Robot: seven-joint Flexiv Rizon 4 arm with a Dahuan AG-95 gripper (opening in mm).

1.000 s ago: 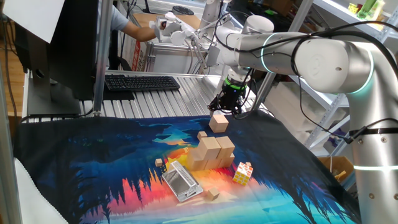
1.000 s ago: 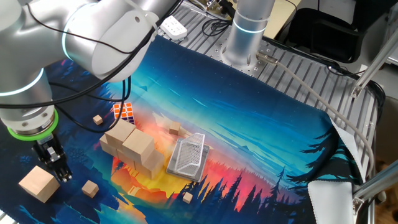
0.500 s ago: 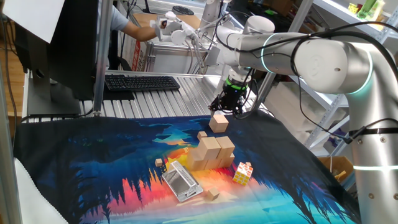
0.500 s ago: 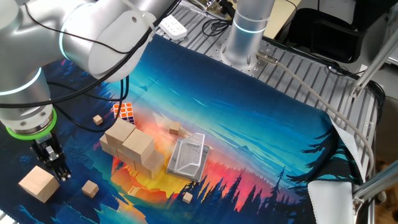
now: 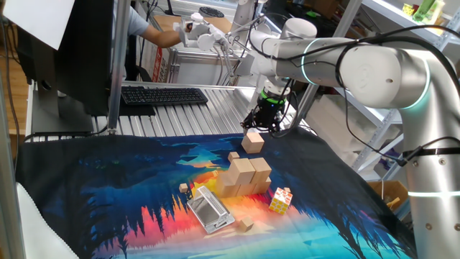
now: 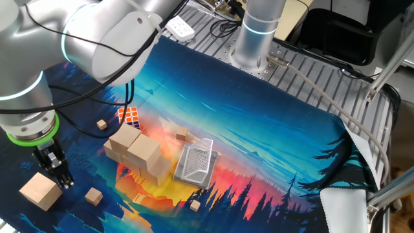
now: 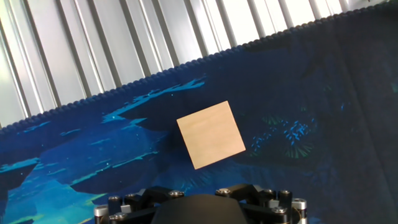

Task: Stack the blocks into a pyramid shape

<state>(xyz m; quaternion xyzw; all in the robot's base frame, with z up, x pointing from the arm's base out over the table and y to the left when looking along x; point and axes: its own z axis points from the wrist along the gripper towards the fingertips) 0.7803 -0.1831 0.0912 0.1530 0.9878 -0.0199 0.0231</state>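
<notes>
Blocks are my business here, and one loose block [image 5: 252, 141] lies flat on the printed mat [image 6: 272, 123] just below my claw [image 5: 264, 124], near the mat's edge where the ribbed metal desk [image 5: 194, 111] begins. My claw points straight down with its fingers spread as wide as they go, gripping nothing; it hangs higher than that block, and no fingertip touches it. Through my hand camera the same block [image 7: 211, 134] shows as a plain tan square, turned a little askew, on the dark blue part of the mat. Farther out, near the mat's middle, the other blocks [image 5: 244, 176] sit bunched together, at least one resting on top of the others. Around them lie a few much smaller wooden cubes [image 6: 94, 196], a multicoloured puzzle cube [image 5: 280, 200] and a silver perforated metal piece [image 6: 196, 162]. Beyond the mat, on the desk, is a black keyboard [image 5: 164, 95]. I can read no brand, label or writing on any of these.
</notes>
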